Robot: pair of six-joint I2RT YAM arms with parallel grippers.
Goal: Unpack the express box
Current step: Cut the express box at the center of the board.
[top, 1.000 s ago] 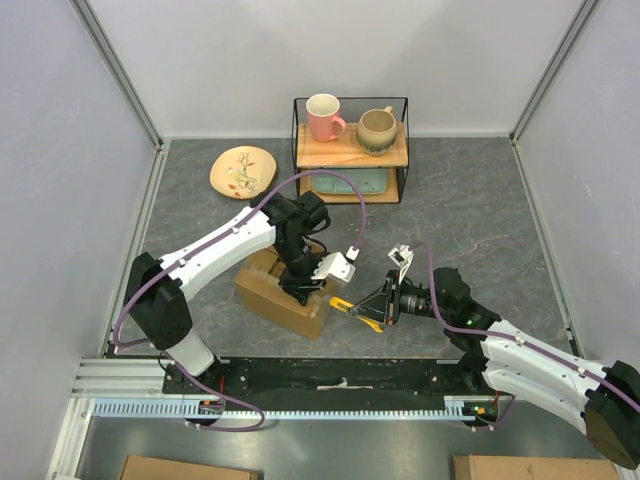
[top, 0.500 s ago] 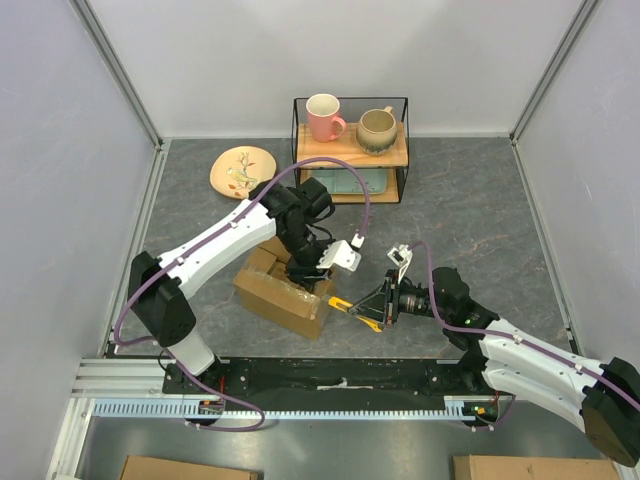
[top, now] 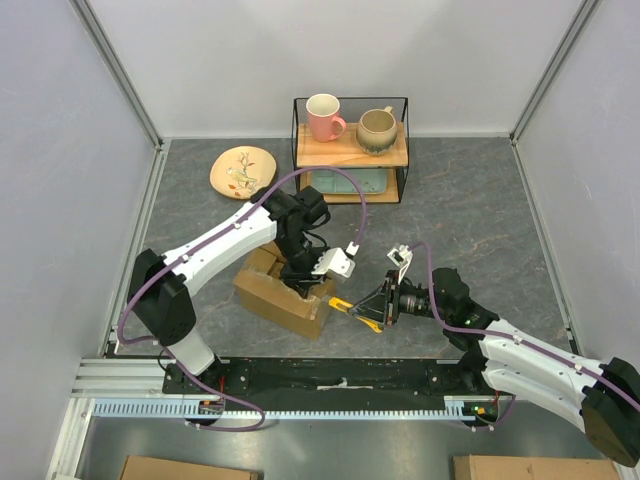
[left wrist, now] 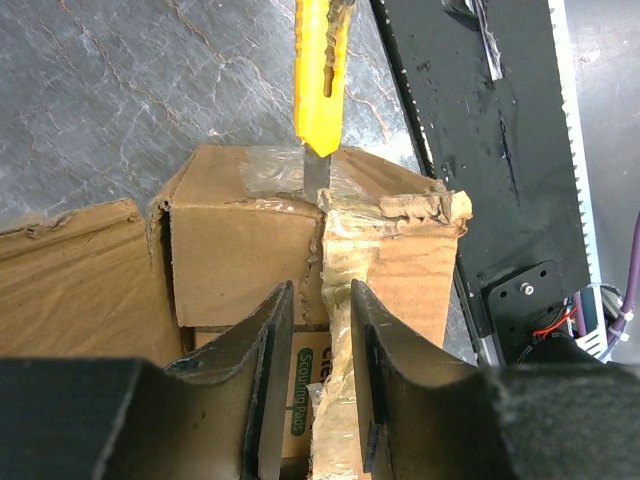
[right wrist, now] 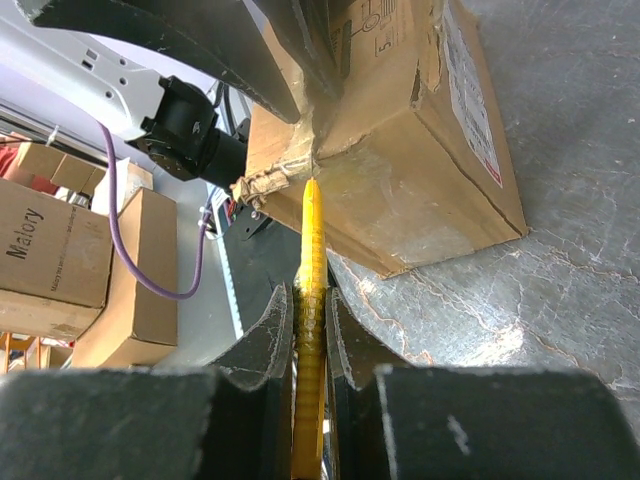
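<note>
**While my knife (right wrist: 312, 230) is meeting the seam, my left pincer (left wrist: 320, 290) is straddling a flap**

Seen from above, the express box (top: 280, 290) is sitting on the desk (top: 470, 200) at about 7 o'clock from its middle, top flaps standing open. My left pincer is reaching down into it, jaws partly apart, with the taped flap edge (left wrist: 335, 270) between them but not clamped. My right pincer (right wrist: 308, 295) is squeezing tight on the yellow knife, whose blade (left wrist: 315, 170) is touching the box's taped end from its 4 o'clock side.
</note>
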